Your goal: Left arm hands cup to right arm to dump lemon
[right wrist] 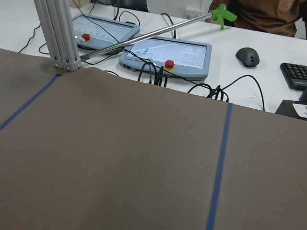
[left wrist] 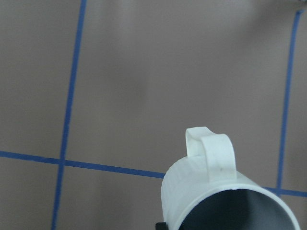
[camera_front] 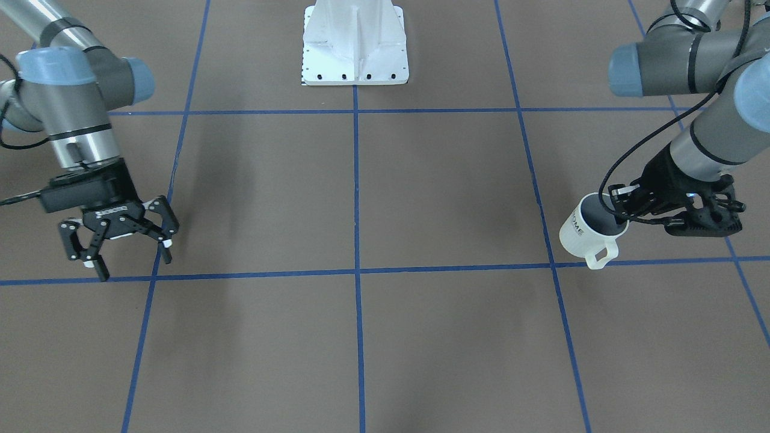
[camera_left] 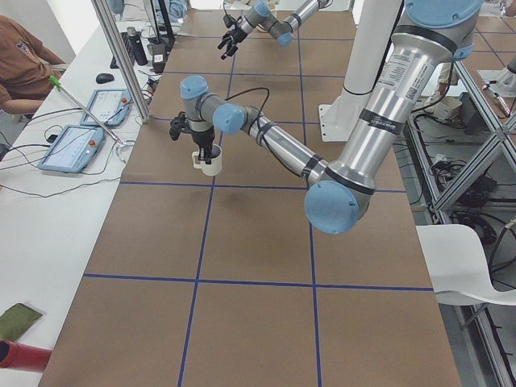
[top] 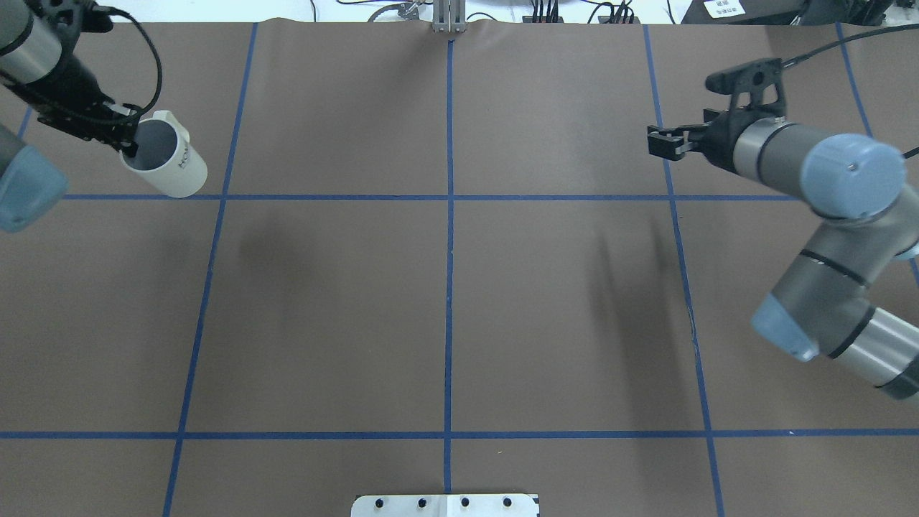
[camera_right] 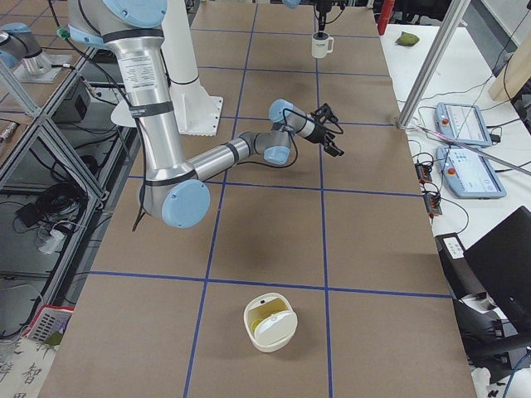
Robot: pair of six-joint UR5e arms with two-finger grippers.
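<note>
The cream-white cup (camera_front: 586,231) with black lettering is at the table's left side, seen also from overhead (top: 169,161) and in the left wrist view (left wrist: 216,191). My left gripper (camera_front: 619,213) comes down on its rim and is shut on the wall, one finger inside the cup. The cup hangs clear above the table. Its inside looks dark grey; no lemon shows. My right gripper (camera_front: 135,264) is open and empty, far off over the table's right side (top: 655,141).
The white robot base plate (camera_front: 355,48) stands at the table's middle near edge. A white tub (camera_right: 270,322) with yellow-green inside sits on the table's right end. Tablets (right wrist: 165,52) and an aluminium post (right wrist: 57,33) stand beyond the far edge.
</note>
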